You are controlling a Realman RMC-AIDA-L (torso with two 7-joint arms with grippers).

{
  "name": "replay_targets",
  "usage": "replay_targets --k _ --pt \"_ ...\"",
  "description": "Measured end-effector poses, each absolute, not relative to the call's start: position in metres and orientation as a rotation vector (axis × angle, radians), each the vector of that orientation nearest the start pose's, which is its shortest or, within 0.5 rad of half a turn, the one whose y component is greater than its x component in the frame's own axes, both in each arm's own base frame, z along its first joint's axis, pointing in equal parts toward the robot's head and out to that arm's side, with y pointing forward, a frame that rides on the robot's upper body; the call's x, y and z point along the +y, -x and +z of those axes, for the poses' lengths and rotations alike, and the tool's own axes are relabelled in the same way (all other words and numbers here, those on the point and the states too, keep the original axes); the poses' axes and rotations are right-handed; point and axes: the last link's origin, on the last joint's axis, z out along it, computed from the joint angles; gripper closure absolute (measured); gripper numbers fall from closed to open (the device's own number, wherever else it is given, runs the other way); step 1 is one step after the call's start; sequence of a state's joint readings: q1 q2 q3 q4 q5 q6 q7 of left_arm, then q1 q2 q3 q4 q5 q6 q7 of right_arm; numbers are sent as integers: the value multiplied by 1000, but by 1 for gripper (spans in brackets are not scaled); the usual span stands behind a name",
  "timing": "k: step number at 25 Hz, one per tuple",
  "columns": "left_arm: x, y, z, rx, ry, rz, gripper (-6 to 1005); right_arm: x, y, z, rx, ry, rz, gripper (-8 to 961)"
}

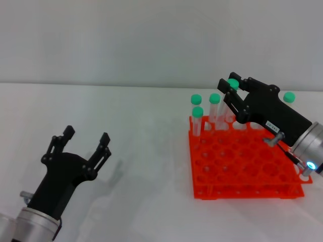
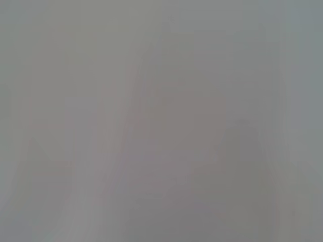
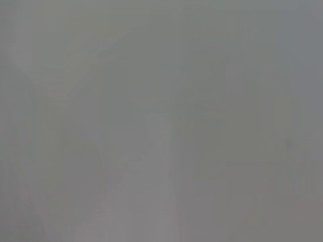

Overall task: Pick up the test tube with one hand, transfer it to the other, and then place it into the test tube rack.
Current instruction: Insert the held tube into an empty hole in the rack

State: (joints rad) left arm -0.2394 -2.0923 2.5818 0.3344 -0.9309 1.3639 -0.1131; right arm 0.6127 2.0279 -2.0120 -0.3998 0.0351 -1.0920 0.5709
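Mint-green caps mark the tubes standing in the far row of the test tube rack (image 1: 242,166), and one of them, the test tube (image 1: 232,96), sits between the fingertips of the right gripper (image 1: 228,89). That gripper reaches in from the right over the rack's back edge, its fingers drawn close about the cap end of the tube. Whether they actually press on it or have just let go cannot be told from the head view, since the black fingers hide the tube's upper part. The tube appears tilted, its cap end leaning right, but lined up with the back row, which suggests it is being lowered into a hole, or has just been seated there. Other capped tubes (image 1: 197,120) stand just beside it, so the narrow grip from the side keeps the fingers off their neighbours. Well apart on the white table (image 1: 141,131), the left gripper (image 1: 87,142) hovers low with its fingers spread and nothing between them, likely idle. Both wrist views show only grey blur.
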Motion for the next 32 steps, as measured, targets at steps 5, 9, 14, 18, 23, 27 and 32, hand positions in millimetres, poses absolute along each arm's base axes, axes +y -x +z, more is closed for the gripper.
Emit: replay_targets --k 5,9,14,18,23,27,32 --pt "256 313 -44 -545 1620 -877 126 394 -179 -53 367 2138 1045 688" --pt "256 316 -43 -551 1610 -868 126 395 -174 -56 353 2126 1041 688" --pt "259 315 -43 -544 1614 -867 127 398 -167 -67 368 2168 994 687" --pt "259 316 -42 -544 1611 -861 127 397 -167 -70 365 2178 981 685" --pt "259 319 -40 -542 1610 -849 128 400 -169 -71 366 2160 950 673" --pt "260 319 -40 -539 1611 -847 129 401 -170 -71 368 2151 933 664" --pt "262 318 -40 -534 1614 -849 130 402 -172 -71 375 2144 926 653"
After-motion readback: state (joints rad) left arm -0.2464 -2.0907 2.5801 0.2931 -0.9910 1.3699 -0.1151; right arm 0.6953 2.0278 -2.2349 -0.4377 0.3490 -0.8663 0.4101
